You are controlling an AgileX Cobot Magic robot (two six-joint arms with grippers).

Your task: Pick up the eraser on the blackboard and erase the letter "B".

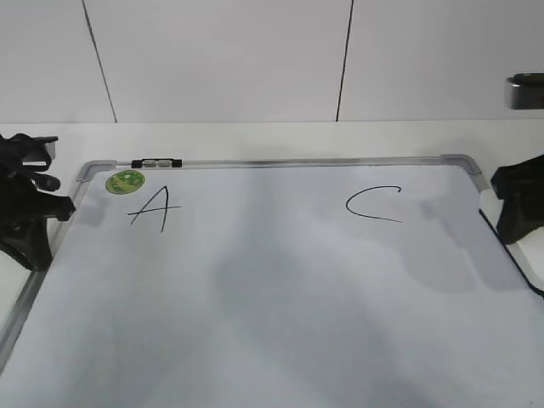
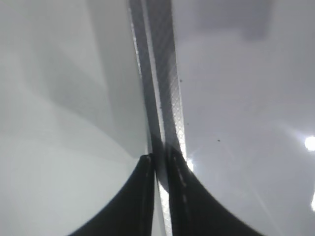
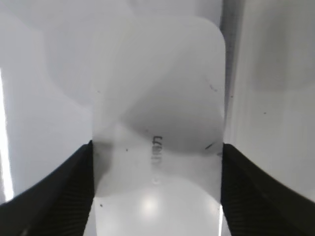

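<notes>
R end effector (image 3: 156, 162) grips eraser (image 3: 160, 98) by its long sides; stiff, light, smooth plastic. L end effector (image 2: 158, 160) closed, empty.

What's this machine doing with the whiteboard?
A two-armed robot is working at a blackboard lying flat on the table. Its right gripper has its fingers on either side of a white eraser near the board's right edge. The left gripper sits shut over the board's left frame, holding nothing. On the board only an "A" and a "C" show, with bare space between them where a letter would fit.
</notes>
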